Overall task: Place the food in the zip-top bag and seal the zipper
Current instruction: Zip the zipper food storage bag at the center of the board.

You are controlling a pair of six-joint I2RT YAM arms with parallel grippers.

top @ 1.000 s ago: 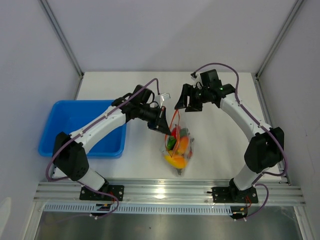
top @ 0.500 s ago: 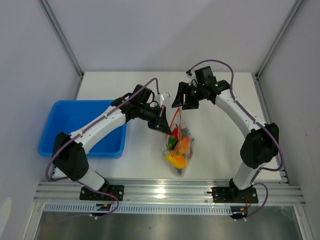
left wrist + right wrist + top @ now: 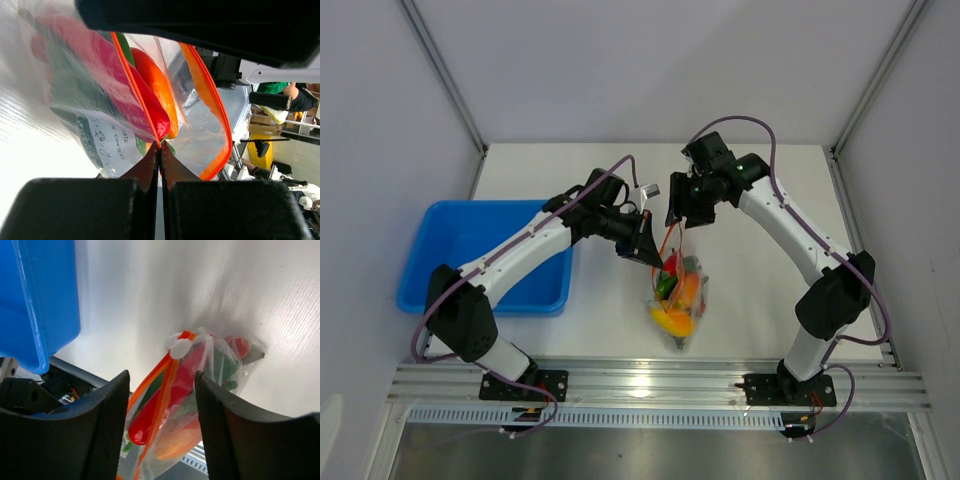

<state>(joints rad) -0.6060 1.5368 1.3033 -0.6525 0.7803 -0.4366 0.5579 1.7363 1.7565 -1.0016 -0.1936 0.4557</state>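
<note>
Held up over the middle of the table [image 3: 610, 320], the zip-top bag [image 3: 678, 325] holds the food [image 3: 685, 292] — its zipper [image 3: 669, 238] pinched midway along one side by the left gripper [image 3: 654, 256] — while just beyond, the right gripper [image 3: 682, 215] hangs, jaws spread astride the zipper's far end.

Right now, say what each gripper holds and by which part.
Left gripper: shut on the zip-top bag, midway along one side of its zipper. Right gripper: open, empty.
</note>
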